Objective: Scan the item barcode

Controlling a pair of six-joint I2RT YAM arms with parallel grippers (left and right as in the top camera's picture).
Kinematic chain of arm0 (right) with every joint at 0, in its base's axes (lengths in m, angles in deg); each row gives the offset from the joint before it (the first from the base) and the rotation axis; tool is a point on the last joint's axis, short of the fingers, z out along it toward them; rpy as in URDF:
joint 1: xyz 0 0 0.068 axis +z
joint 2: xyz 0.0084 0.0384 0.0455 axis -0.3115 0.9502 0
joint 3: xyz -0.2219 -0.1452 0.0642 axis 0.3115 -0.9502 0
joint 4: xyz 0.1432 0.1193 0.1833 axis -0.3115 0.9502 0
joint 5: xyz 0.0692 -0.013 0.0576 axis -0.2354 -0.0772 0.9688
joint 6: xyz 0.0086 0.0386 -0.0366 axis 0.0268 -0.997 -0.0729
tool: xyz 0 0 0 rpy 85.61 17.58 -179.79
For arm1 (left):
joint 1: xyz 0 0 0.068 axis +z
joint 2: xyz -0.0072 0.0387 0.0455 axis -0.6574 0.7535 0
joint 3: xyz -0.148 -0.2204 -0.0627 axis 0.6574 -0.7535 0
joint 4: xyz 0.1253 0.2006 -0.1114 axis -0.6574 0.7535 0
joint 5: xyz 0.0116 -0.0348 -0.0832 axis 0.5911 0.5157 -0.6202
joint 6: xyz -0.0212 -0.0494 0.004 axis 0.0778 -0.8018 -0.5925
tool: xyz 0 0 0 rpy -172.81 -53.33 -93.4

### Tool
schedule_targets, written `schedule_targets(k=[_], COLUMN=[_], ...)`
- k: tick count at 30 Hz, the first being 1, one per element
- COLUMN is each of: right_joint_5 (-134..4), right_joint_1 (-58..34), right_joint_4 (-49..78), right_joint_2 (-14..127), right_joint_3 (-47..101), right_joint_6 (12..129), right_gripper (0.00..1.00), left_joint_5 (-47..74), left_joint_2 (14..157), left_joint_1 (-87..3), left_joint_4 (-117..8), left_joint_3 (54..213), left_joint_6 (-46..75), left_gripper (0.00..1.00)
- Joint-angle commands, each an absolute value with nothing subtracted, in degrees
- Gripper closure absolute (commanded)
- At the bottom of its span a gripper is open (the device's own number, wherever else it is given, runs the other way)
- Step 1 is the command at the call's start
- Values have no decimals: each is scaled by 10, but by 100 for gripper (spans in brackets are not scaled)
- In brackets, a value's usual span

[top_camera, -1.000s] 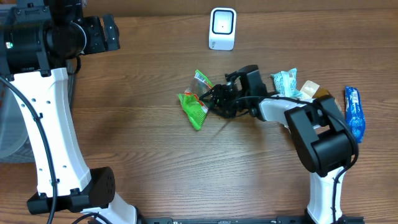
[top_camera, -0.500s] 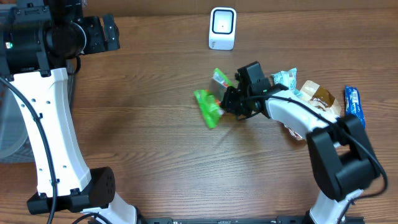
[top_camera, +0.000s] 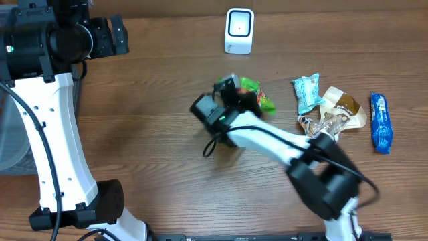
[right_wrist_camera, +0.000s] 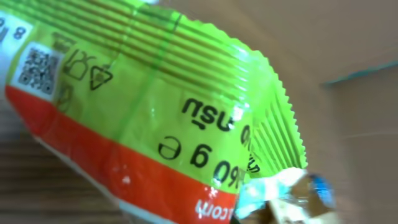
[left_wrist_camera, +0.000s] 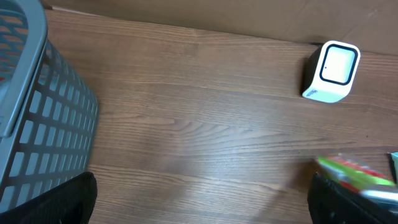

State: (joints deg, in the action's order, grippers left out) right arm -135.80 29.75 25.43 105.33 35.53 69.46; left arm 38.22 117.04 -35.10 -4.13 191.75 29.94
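Observation:
The item is a green and orange snack packet (top_camera: pixel 258 94), lifted off the table in front of the white scanner (top_camera: pixel 239 31). My right gripper (top_camera: pixel 242 98) is shut on its left end. In the right wrist view the packet (right_wrist_camera: pixel 155 106) fills the frame, printed side toward the camera, with a small QR code at its upper left; no barcode shows. My left gripper (top_camera: pixel 120 37) hangs open and empty at the far left. Its wrist view shows the scanner (left_wrist_camera: pixel 331 71) at upper right and the packet's edge (left_wrist_camera: pixel 354 171) at lower right.
A teal packet (top_camera: pixel 306 90), crumpled brown and clear wrappers (top_camera: pixel 338 110) and a blue packet (top_camera: pixel 380 122) lie on the table's right side. A grey mesh basket (left_wrist_camera: pixel 37 124) stands at the left edge.
The right gripper closed on the green packet, raised it off the table, and swung it right and back toward the scanner as the arm turned over. The left arm stayed still.

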Motion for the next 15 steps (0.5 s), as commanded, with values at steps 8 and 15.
schedule_targets(k=[8, 15], right_joint_5=[-1324, -1213], right_joint_1=[440, 500], right_joint_4=[253, 278], right_joint_2=[1084, 1067], right_joint_3=[364, 380], right_joint_6=[745, 746], right_gripper=[42, 14], left_joint_5=[384, 384], left_joint_2=[1175, 1175], left_joint_1=[-351, -351], left_joint_4=[-42, -42], left_joint_3=[1919, 1919], left_joint_6=[294, 294], left_gripper=[0, 0])
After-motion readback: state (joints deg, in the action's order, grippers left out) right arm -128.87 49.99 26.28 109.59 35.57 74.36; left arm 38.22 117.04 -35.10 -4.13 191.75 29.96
